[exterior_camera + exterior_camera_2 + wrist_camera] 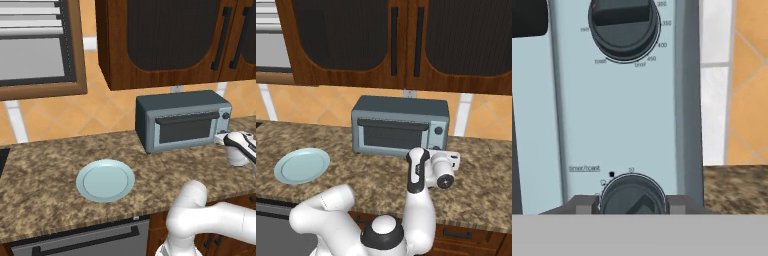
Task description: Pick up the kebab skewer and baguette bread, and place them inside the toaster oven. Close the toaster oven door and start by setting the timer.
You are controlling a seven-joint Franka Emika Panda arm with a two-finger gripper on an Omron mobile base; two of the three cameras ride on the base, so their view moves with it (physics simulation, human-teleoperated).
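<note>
Clearly, in the left base view the toaster oven (182,120) is sitting on the counter (45,195) with the toaster oven door (186,126) lying shut, and the arm is reaching in from the right so that the gripper (221,137) is sitting right at the oven's knob side. Well away to the tool's left, a plate (105,180) is lying bare; neither skewer nor bread is showing on the counter, so I judge them to be inside already.

In the right base view the gripper (454,159) is pointing toward the oven's lower right corner, just below the upper knob (438,131).

In the hand view the two fingertips (583,205) are standing either side of the lower knob (632,195), very close to its rim. Whether they are actually pinching it I cannot tell. The upper knob (623,25) is sitting ahead of the tool, untouched.

Loading and closing are looking done; turning the timer is what is remaining.
</note>
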